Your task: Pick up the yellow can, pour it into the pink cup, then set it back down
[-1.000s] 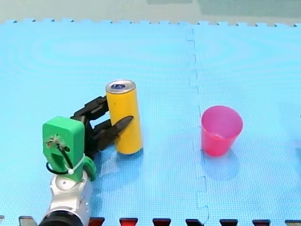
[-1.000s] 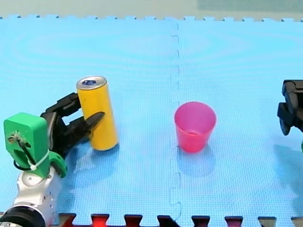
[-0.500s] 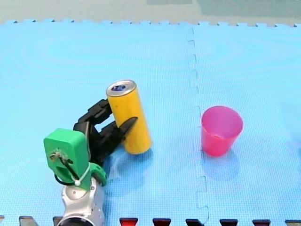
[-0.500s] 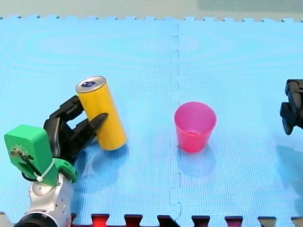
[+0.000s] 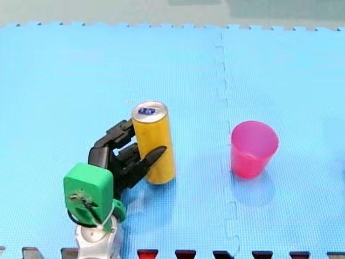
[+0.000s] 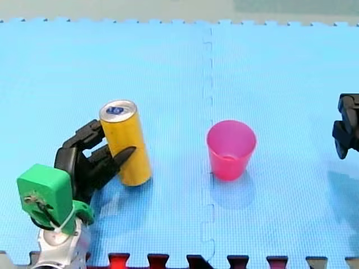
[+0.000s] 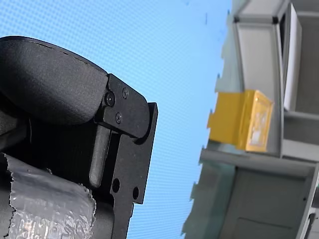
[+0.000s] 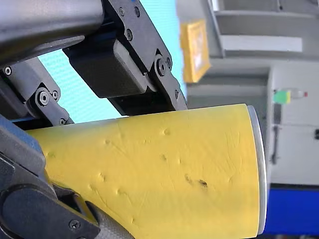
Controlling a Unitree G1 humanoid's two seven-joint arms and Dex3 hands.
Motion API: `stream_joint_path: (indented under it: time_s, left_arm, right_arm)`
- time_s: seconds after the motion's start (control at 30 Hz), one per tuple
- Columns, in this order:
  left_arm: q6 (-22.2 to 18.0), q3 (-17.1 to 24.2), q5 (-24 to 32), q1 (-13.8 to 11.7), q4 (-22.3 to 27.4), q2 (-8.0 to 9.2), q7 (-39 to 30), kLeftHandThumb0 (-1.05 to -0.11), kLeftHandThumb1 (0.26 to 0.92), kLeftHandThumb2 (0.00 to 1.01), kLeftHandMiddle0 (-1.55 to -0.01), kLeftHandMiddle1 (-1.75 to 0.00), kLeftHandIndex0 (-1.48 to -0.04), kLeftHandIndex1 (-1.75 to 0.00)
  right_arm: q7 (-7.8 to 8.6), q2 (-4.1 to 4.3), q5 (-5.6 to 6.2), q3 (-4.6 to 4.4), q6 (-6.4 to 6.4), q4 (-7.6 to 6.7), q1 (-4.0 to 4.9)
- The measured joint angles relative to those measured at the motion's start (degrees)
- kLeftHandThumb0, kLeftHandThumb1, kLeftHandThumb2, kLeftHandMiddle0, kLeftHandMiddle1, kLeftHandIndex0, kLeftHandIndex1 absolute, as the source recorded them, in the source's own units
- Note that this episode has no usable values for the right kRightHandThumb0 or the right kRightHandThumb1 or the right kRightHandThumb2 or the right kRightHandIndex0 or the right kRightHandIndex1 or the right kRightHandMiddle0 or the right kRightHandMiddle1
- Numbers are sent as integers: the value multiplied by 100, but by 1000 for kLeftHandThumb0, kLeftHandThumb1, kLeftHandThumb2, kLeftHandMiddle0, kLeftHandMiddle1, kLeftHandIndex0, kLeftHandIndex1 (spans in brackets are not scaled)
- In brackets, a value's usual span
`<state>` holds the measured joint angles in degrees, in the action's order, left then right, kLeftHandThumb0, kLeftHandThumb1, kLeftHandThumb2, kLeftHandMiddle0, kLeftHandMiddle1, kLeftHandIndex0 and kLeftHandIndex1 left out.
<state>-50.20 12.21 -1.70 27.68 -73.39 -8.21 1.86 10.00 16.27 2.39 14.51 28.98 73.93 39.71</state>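
My left hand (image 5: 116, 160): fingers clamped round the tall yellow metal can (image 5: 154, 144).
Change: can carried toward 3 o'clock, still near upright.
Pink plastic cup (image 5: 253, 149): apart; can set-down pending.
My right hand (image 6: 348, 126): 3 o'clock edge, grip unclear.

left hand (image 5: 121, 159) holds the can (image 5: 154, 144) left of the cup (image 5: 253, 150) on the mat (image 5: 64, 70), right hand (image 6: 348, 126) farther right.

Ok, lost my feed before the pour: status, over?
Left hand shut on tall yellow metal can, near upright. Right hand at right edge of blue foam mat. Pink plastic cup upright; nothing between it and can.
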Motion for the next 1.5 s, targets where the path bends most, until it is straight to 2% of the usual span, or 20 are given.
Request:
stream_joint_path:
  time_s: [0.4, 0.63, 1.0, 1.23, 1.5]
  left_arm:
    - [-213, -818, -1499, -45, -9, 186, 2136, -356, 821, 1, -1236, 0, -1164, -3]
    - [-371, -1368, -2130, -59, -77, 355, 3159, -355, 820, 0, -1230, 0, -1168, -2]
    - [-339, -1621, -2156, -53, -150, 403, 3418, -353, 821, 0, -1226, 0, -1170, -1]
    - [-336, -1759, -2189, -83, -152, 461, 3580, -349, 821, 0, -1227, 0, -1170, -1]
    - [-495, -1820, -2114, -198, -176, 621, 3493, -351, 820, 0, -1224, 0, -1168, 0]
  right_arm:
    - [10, 0, 2, 6, 0, 0, -2]
    - [35, 0, 69, 54, -2, -1, 0]
    - [14, 11, 54, 29, -2, -1, -1]
    - [-66, 25, -41, -29, 10, -1, -2]
    - [-67, 29, -50, -30, 13, -2, -3]
